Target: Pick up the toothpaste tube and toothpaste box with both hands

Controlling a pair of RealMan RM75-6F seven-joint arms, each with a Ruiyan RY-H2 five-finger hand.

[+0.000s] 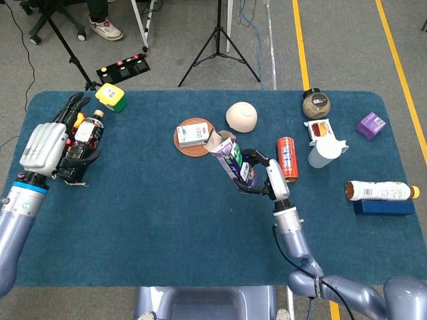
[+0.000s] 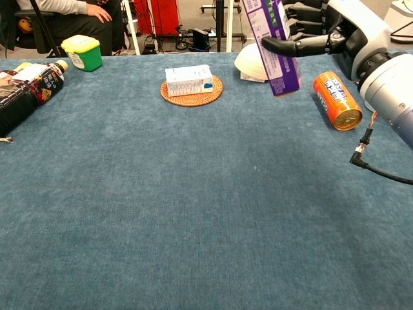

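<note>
My right hand (image 1: 270, 180) grips the purple toothpaste box (image 1: 230, 160) by its lower end and holds it nearly upright above the middle of the table. In the chest view the box (image 2: 274, 39) hangs clear of the cloth, with the hand's (image 2: 335, 32) fingers wrapped around it. My left hand (image 1: 47, 143) is at the far left with its fingers spread, beside a dark bottle (image 1: 87, 130) that lies on the table (image 1: 147, 220). It holds nothing that I can see. A white tube-shaped container (image 1: 377, 191) lies on a dark blue box at the far right.
A small white carton (image 1: 195, 135) sits on a round woven coaster. Behind the held box is a cream dome (image 1: 241, 117), and to its right an orange can (image 1: 287, 159). Further right stand a white pitcher (image 1: 325, 152), a jar (image 1: 315, 104) and a small purple box (image 1: 370, 124). A yellow-green tub (image 1: 111, 98) is back left.
</note>
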